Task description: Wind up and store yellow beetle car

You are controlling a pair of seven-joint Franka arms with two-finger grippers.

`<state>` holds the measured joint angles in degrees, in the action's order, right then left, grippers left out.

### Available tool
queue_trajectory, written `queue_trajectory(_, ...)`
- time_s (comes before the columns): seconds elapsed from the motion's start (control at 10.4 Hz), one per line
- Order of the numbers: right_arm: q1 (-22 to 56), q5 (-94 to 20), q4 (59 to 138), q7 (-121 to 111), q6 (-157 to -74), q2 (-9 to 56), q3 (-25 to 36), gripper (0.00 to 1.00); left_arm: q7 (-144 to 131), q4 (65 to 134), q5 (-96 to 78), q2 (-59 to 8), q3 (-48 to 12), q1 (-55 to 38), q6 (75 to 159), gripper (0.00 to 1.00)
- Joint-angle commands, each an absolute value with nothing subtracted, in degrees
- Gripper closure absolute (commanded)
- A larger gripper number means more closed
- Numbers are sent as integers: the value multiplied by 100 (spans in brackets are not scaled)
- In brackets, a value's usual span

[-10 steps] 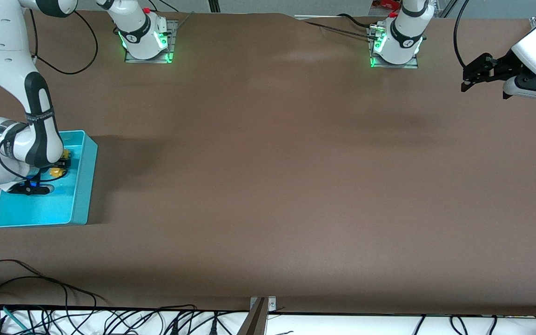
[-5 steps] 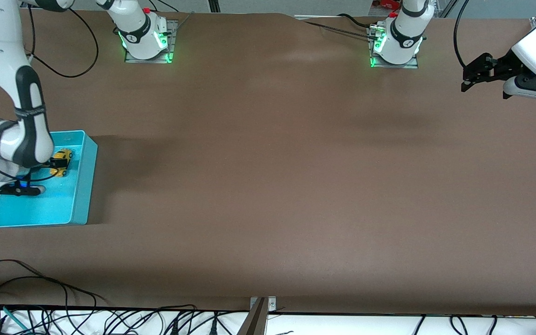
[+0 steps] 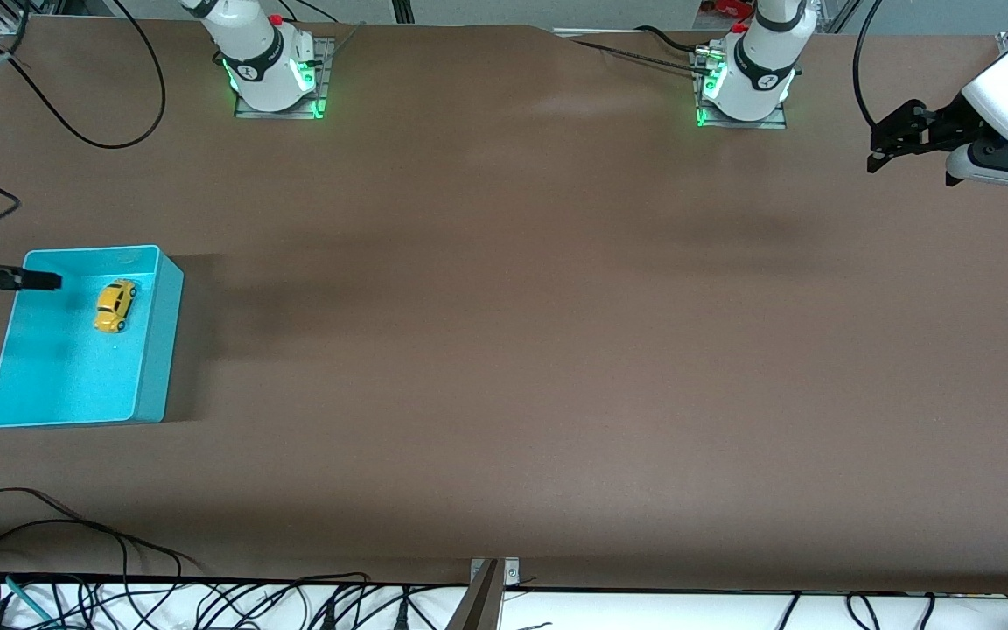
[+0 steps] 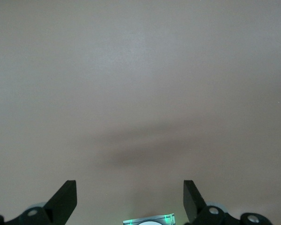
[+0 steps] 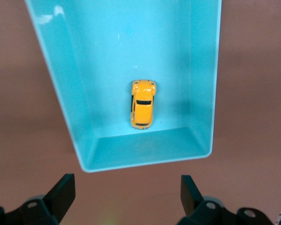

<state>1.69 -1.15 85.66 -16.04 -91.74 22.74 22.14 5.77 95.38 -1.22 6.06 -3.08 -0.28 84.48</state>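
No readable text, labels or numbers anywhere.

Only the turquoise bin's (image 3: 150,346) walls hem the yellow beetle car (image 3: 115,305).

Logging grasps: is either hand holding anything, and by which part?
Nothing. Both hands are open and empty; the yellow beetle car lies free in the turquoise bin.

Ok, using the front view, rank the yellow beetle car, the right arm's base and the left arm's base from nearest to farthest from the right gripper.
From the right gripper, open over the turquoise bin's rim:
1. Yellow beetle car, in the bin, beside the gripper.
2. Right arm's base, along the table's top edge in that view.
3. Left arm's base, toward the left arm's end, where the left gripper waits.
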Motion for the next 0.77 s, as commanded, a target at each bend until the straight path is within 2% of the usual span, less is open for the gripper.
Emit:
queue_trajectory(0.0, 141, -744, 7448, -1670, -8177, 2347, 2188, 0, 527, 9360, -220, 527, -308, -26, 8323, 0)
queue_trajectory(0.1, 158, -791, 7279, -1618, -8096, 2147, 2128, 0, 527, 9360, -220, 527, -308, -26, 8323, 0)
queue_trajectory(0.29, 167, -782, 7521, -952, -8260, 1498, 1838, 0, 527, 9360, -220, 527, -308, -26, 8323, 0)
queue_trajectory(0.48, 185, -311, 8589, -714, -8996, 428, 1295, 0, 527, 9360, -220, 527, -308, -26, 8323, 0)
queue_trajectory(0.58, 185, 49, 9109, -233, -9296, 117, 927, 0, 527, 9360, -220, 527, -308, -26, 8323, 0)
queue_trajectory(0.67, 185, 140, 9253, 354, -9455, 71, 627, 0, 527, 9360, -220, 527, -308, -26, 8323, 0)
